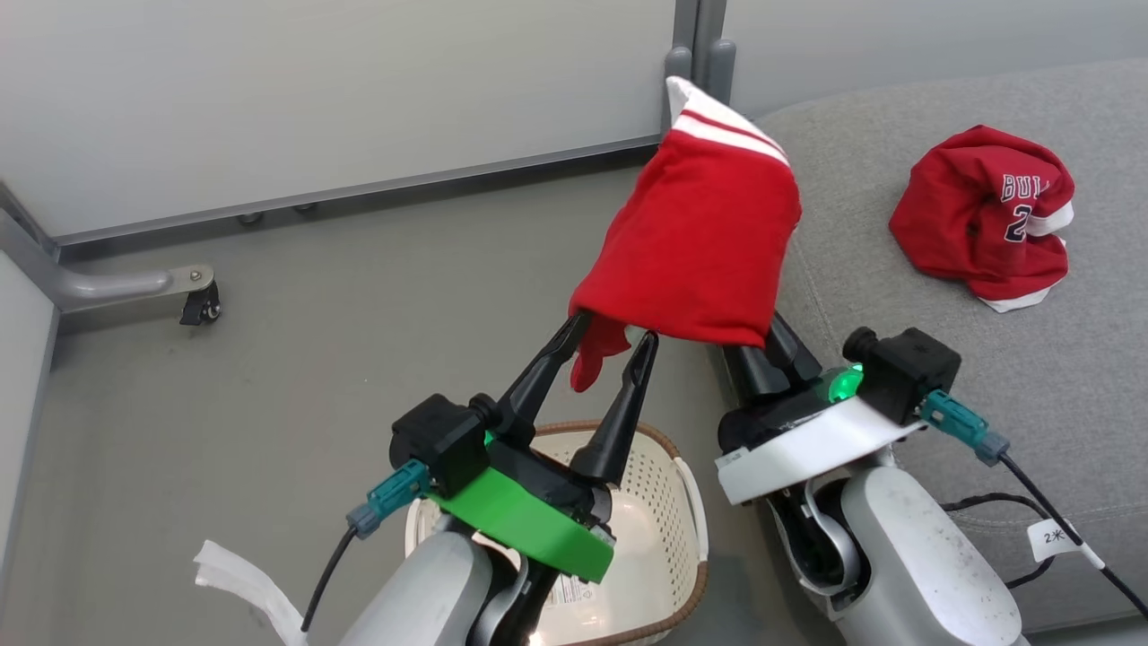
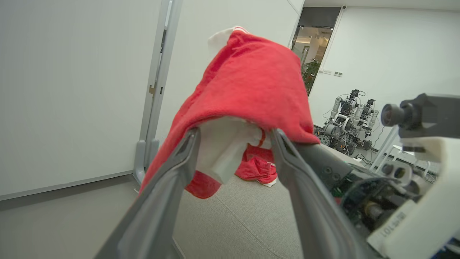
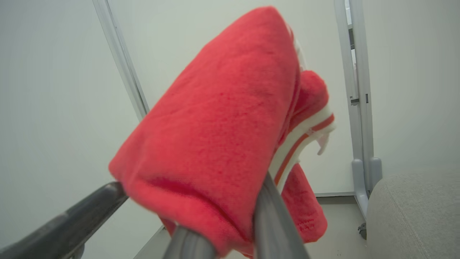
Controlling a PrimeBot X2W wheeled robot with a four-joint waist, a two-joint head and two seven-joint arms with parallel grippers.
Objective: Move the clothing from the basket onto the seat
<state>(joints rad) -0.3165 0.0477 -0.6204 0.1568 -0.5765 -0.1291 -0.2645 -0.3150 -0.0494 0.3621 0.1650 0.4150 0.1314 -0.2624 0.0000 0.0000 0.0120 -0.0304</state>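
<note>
Left claw (image 1: 614, 330) stands spread above white perforated plastic basket (image 1: 668, 529) at 6 o'clock; right claw (image 1: 773, 352) pinches red white-striped fabric garment (image 1: 700, 242); red "BULLS" jersey (image 1: 982, 220) lies on grey upholstered seat (image 1: 897, 359), 2 o'clock.

Left arm (image 1: 421, 592): pale forearm at the bottom edge, lower centre of the head view; green wrist bracket.
Left gripper (image 1: 612, 345): two dark fingers spread wide, pointed up-frame.
Right arm (image 1: 915, 556): pale forearm at lower right; white wrist bracket.
Right gripper (image 1: 778, 352): fingers close together, pinched on the red garment (image 1: 700, 233), tips hidden beneath it.
</note>
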